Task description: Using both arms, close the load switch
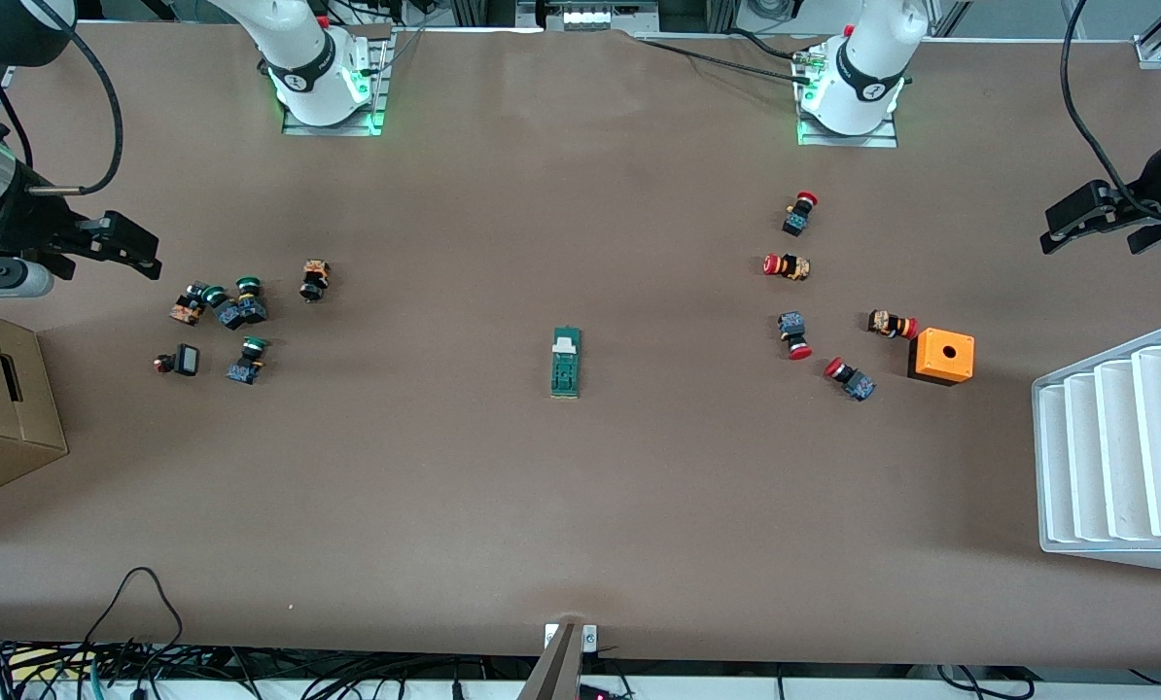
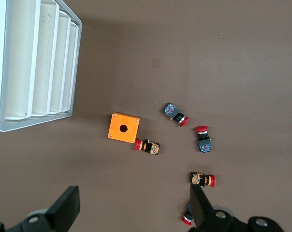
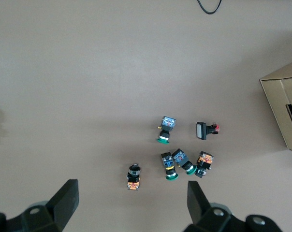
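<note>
While nothing is yet touching the load switch [image 1: 565,362], the task is sitting at its very start, and both arms are waiting at the table's two ends. Lying alone mid-table, nearest the front camera among the small parts, the switch is pointing its white lever [image 1: 566,341] toward the robots' bases. Slightly farther off, green-capped buttons [image 1: 247,359] are clustering toward the right arm's end, and red-capped buttons [image 1: 795,334] with an orange box [image 1: 942,356] toward the left arm's end. Hovering above those clusters, the right gripper [image 1: 131,251] and the left gripper [image 1: 1091,216] are both spread wide, holding nothing. Next, I judge, both must be travelling inward: one steadying the body, one pressing the lever.
</note>
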Motion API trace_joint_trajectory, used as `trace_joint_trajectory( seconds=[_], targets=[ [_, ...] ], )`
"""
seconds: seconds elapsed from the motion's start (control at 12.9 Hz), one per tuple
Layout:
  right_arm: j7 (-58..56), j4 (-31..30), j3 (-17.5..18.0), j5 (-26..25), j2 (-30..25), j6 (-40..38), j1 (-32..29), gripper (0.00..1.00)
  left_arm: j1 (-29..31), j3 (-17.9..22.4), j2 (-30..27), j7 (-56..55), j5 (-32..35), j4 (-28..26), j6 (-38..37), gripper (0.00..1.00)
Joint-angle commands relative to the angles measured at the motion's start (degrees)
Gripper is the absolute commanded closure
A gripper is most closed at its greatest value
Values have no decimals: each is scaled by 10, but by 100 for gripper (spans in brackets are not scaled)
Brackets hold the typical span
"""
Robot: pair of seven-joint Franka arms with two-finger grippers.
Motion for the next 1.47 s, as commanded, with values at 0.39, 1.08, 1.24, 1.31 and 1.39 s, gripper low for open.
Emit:
trace_joint_trajectory(
  seconds=[0.39,1.08,1.24,1.31,1.39],
  targets=[
    [3,9,2,-8,2,-8,0,1,-12,-6,-3,5,1,-15,10,0],
    [0,9,1,-13,3,-9,-2,1,-17,-217,79,-249,-17,-14,141,0],
    [0,8,1,-12,3,-6,-6,1,-17,-256,94,-296,-14,-15,181,0],
    [0,9,0,-14,5,-6,-6,1,-17,-275,102,-327,-14,-15,199,0],
    [0,9,0,-18,5,-7,-6,1,-18,-294,113,-362,-12,-15,224,0]
  ],
)
